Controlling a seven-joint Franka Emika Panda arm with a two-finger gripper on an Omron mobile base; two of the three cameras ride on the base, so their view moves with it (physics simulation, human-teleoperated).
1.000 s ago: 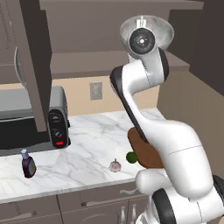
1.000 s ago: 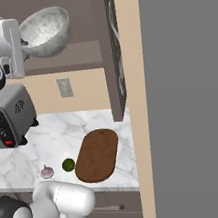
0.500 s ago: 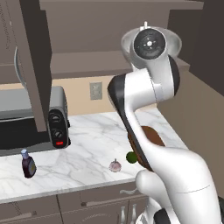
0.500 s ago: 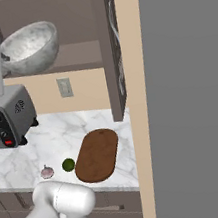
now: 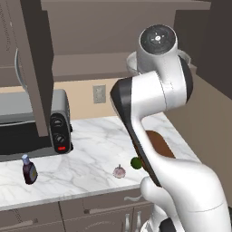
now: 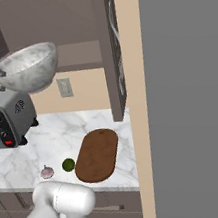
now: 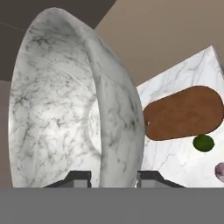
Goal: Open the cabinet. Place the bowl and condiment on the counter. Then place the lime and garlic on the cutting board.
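1. Compared with the earlier frames, the arm has carried the bowl (image 6: 26, 68) further out from the cabinet shelf, toward the toaster oven (image 6: 7, 121) side.
2. At this moment the tool (image 7: 113, 177) is clamped on the rim of the bowl: one finger sits inside the bowl and the other outside, with the wall between them.
3. Seen from the right base, the bowl hangs in the air above the counter (image 6: 84, 128), tilted, with its open side up.
4. Below the tool, on the counter, lies the oval cutting board (image 6: 97, 155).
5. Just beside the board rests the lime (image 6: 68, 164), and next to the lime the garlic (image 6: 47, 171); both are on the marble, apart from the board.
6. Farther from the tool, near the counter's front edge, stands the condiment bottle (image 5: 30, 169), upright, in front of the toaster oven.
7. One cabinet door (image 5: 37, 68) stands open, hanging over the toaster oven.
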